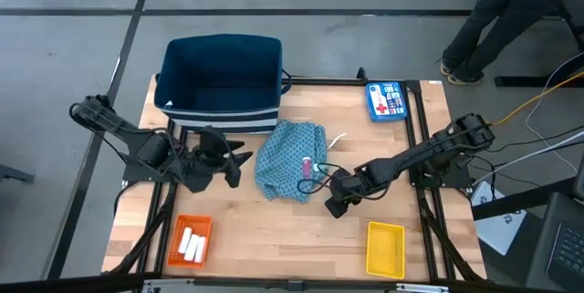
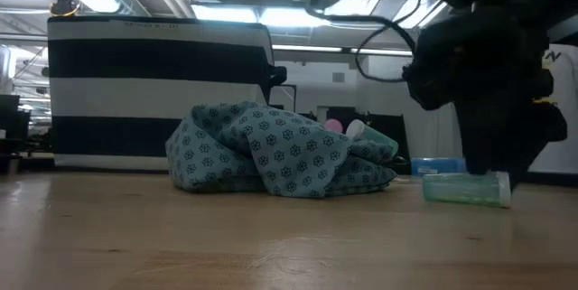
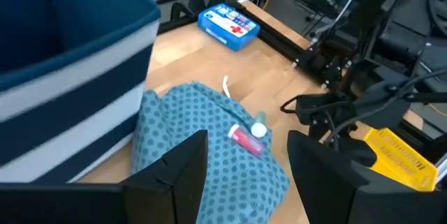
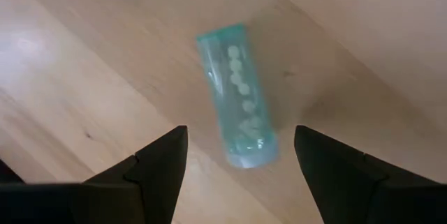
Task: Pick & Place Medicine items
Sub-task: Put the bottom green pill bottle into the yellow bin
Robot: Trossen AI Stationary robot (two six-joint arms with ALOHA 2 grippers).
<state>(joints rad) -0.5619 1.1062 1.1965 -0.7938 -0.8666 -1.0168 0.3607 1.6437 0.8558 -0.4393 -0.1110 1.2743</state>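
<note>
1. Right under my right gripper is the pale green tube, lying flat on the bare wooden table. My fingers are spread wide on either side of it and aren't touching it, so nothing's grabbed.
2. Low cam shows the same thing: that green tube sits on the wood with my right arm hanging right over it.
3. Just beside it is the crumpled teal cloth, with the pink-red tube lying on top of it.
4. My left gripper is moving on the other side of the cloth, fingers apart too, holding nothing.
5. Near the front left corner, the orange tray has white tubes in it. The yellow tray is at front right.
6. Farther back: the navy striped bin and the blue first-aid box.
</note>
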